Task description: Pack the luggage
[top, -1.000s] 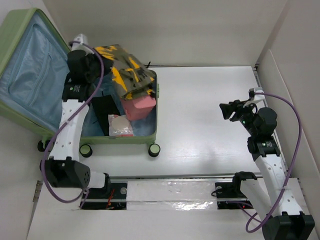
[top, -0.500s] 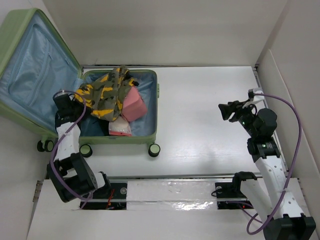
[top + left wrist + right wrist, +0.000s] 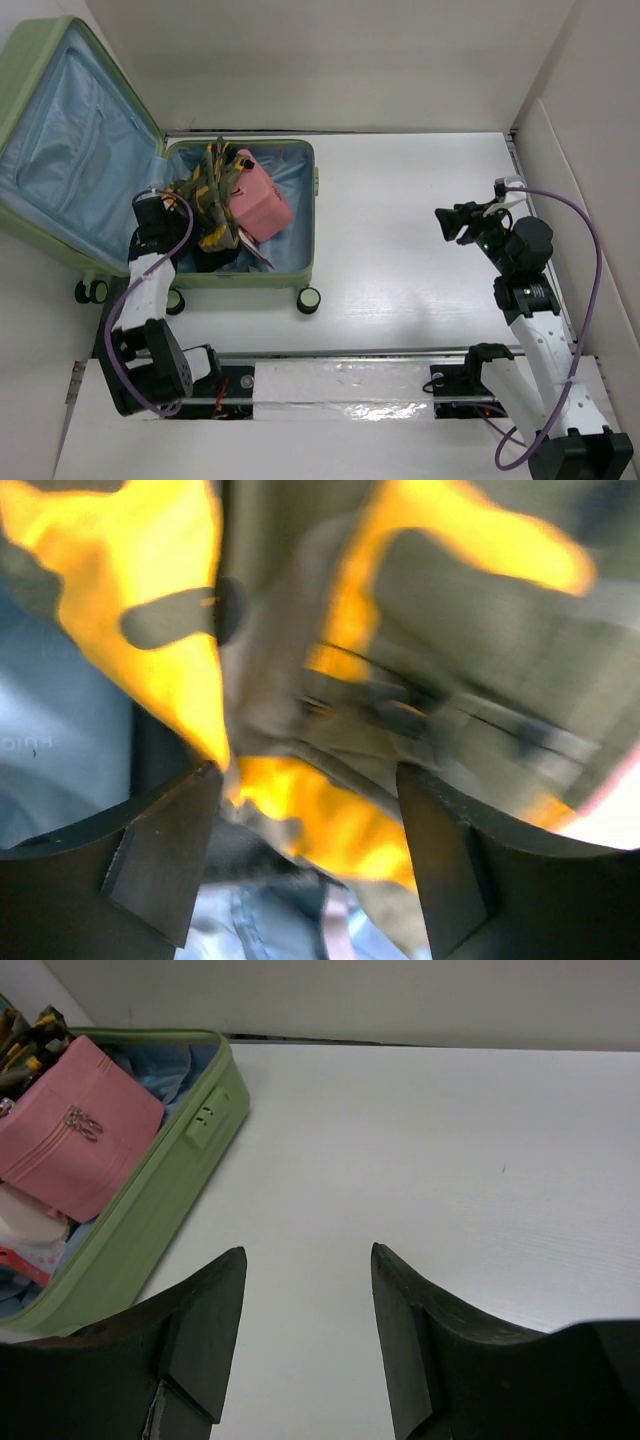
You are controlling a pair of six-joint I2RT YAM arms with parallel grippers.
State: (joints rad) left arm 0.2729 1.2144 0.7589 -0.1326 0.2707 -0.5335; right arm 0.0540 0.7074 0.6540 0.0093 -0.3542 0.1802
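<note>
1. The luggage [image 3: 311, 220] lies open at the far left of the table [image 3: 420, 170]. Its base is flat and its lid [image 3: 70, 150] leans back to the left, showing blue lining.
2. Three black wheels [image 3: 308, 298] show along the near edge of the luggage.
3. A camouflage cloth [image 3: 205, 200] in olive and yellow is bunched in the left half of the base. A pink pouch [image 3: 262, 203] lies tilted just to its right, touching it.
4. The left gripper [image 3: 185, 222] is inside the base at its left side, pointing right into the cloth.
5. In the left wrist view, the left gripper [image 3: 300, 870] stands wide. The cloth [image 3: 420, 610] fills the view just past the fingers [image 3: 160, 860] and is not pinched between them. That view is blurred.
6. The right gripper [image 3: 445, 222] hangs over bare table, well to the right of the luggage and pointing left toward it.
7. In the right wrist view, the right gripper [image 3: 307, 1260] is wide with nothing in it, and only table [image 3: 430, 1130] shows between its fingers.
8. That view also shows the green rim [image 3: 170, 1185] of the luggage at the left. The pouch [image 3: 70, 1135], with its metal zip pulls, lies inside, and a white packet [image 3: 25, 1225] sits just near of it.
</note>
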